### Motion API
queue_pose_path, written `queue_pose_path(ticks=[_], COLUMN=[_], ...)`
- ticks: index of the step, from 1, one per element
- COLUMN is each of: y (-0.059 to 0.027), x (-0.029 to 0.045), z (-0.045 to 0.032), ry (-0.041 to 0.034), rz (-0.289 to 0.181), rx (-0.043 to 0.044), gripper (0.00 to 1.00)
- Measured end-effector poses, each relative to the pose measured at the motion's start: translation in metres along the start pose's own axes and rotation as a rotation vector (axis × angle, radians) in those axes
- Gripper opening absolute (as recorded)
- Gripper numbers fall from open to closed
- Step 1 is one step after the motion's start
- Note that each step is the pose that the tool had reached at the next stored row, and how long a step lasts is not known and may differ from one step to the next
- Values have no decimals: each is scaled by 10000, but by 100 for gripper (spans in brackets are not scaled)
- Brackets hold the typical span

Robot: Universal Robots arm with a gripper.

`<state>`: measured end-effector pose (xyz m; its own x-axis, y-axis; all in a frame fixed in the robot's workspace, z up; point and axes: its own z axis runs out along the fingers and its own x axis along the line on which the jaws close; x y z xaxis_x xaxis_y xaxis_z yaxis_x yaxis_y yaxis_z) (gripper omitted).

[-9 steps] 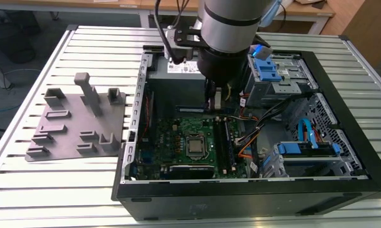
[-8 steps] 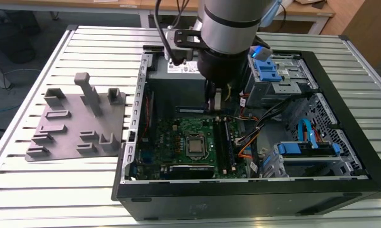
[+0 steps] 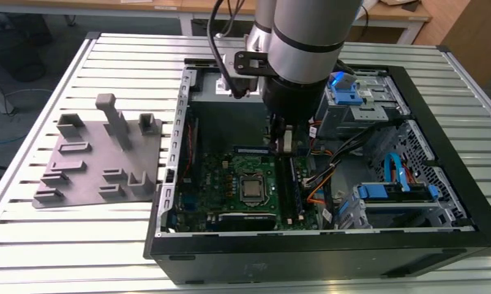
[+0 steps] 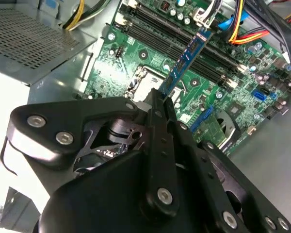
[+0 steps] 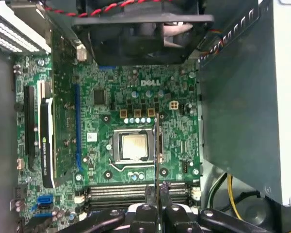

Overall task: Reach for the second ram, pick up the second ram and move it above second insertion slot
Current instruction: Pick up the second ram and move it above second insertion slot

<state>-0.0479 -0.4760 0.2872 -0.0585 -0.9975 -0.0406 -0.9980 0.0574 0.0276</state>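
My gripper (image 3: 284, 142) hangs inside the open computer case (image 3: 441, 248), shut on the second ram (image 4: 186, 60), a thin blue stick held by one end. In the second wrist view the stick juts out from the gripper (image 4: 166, 104) over the memory slots (image 4: 184, 41) beside the processor socket (image 4: 145, 80). Seen edge-on in the first wrist view, the ram (image 5: 157, 145) runs past the socket (image 5: 134, 145) from the gripper (image 5: 157, 191), which sits over the slots (image 5: 121, 191). The stick hovers above the motherboard (image 3: 229, 177) and is not seated.
A grey plastic fixture (image 3: 98, 159) with upright blocks lies on the slatted table (image 3: 57, 245) at the exterior view's left. Inside the case are blue drive brackets (image 3: 397, 187), bundled cables (image 3: 323, 180), a fan (image 5: 140, 24) and a metal power-supply box (image 5: 242, 97).
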Motion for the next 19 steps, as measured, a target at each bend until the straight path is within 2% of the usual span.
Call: queue_pose_path(ticks=[14, 19], y=[-1, -1], x=[0, 0], z=[1, 2], ry=[16, 61], rz=[18, 555], rx=[2, 28], gripper=[14, 14])
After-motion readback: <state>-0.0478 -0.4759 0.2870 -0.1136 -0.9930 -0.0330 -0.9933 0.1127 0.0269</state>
